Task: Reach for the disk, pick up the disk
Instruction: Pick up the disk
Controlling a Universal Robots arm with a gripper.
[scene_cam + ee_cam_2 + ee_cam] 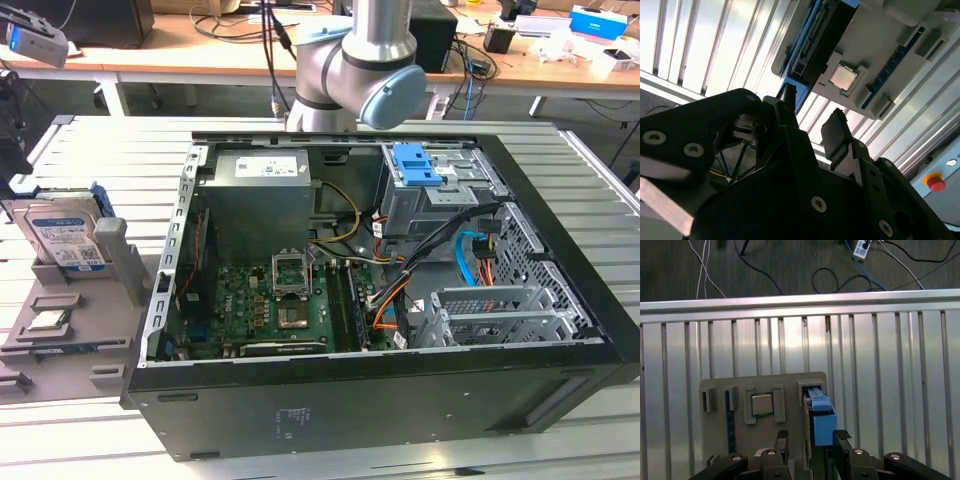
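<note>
The disk (62,236) stands on edge in a grey holder (75,345) at the exterior view's left, silver with a white-and-blue label and a blue bracket. In the first wrist view I see the disk (821,416) edge-on, its blue bracket lying between my two dark fingertips (782,438). My gripper (811,442) is open and hovers above the disk, apart from it. In the second wrist view the gripper (812,122) is also open, with the disk (812,40) beyond its tips. A small square silver chip (761,404) sits in the same holder beside the disk.
An open computer case (400,400) fills the middle of the slatted metal table (100,150), with a blue latch (415,165) on its drive cage. The table's far edge (800,302) runs past the holder, cables on the floor beyond. A red stop button (936,183) shows.
</note>
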